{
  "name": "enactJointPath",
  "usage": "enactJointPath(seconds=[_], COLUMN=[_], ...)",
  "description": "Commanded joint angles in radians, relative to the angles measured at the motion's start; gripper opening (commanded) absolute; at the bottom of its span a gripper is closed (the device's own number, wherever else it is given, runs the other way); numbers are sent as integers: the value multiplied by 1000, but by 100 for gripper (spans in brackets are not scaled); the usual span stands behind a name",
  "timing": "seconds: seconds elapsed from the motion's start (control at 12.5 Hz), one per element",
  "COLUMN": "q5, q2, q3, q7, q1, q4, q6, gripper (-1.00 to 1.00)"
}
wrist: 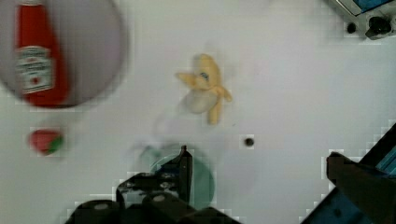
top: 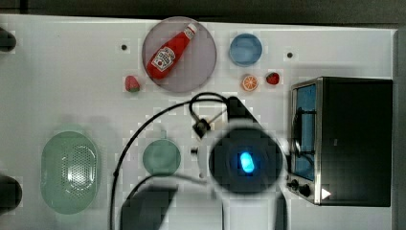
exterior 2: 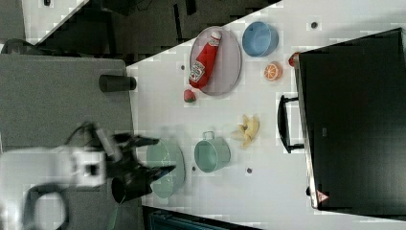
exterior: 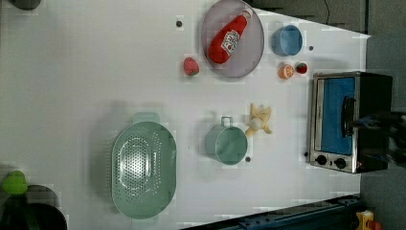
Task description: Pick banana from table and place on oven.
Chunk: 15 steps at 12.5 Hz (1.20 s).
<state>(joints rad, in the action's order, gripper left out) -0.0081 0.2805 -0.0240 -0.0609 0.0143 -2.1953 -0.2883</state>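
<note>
Holding ketchup bottle (exterior: 229, 40) (tilted): grey plate (exterior: 253, 48)

Even, bright light washes the white table (exterior: 86, 72) nearly featureless, with blocky compression patches scattered across it. Soft grey shadows spread beside the green colander (exterior: 143, 170) and the teal cup (exterior: 227, 143). In the top view the arm's wrist (top: 246, 160) is a dark, out-of-focus disc with a glowing blue light. The wrist view smears the ketchup bottle (wrist: 37, 56) and the banana (wrist: 205, 86).
</note>
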Motion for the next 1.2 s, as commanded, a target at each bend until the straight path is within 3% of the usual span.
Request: enactJointPath(seconds=[0.08,0.64,1.2], q5=[13,13,13], q2=[-37,-302,-561], q3=[-10,-34,-34], q7=[-22,-22,-26], q1=[-3,0,-4], q4=[-97,-246,-259], q6=[-135,-562,-841], gripper=[100,100,100])
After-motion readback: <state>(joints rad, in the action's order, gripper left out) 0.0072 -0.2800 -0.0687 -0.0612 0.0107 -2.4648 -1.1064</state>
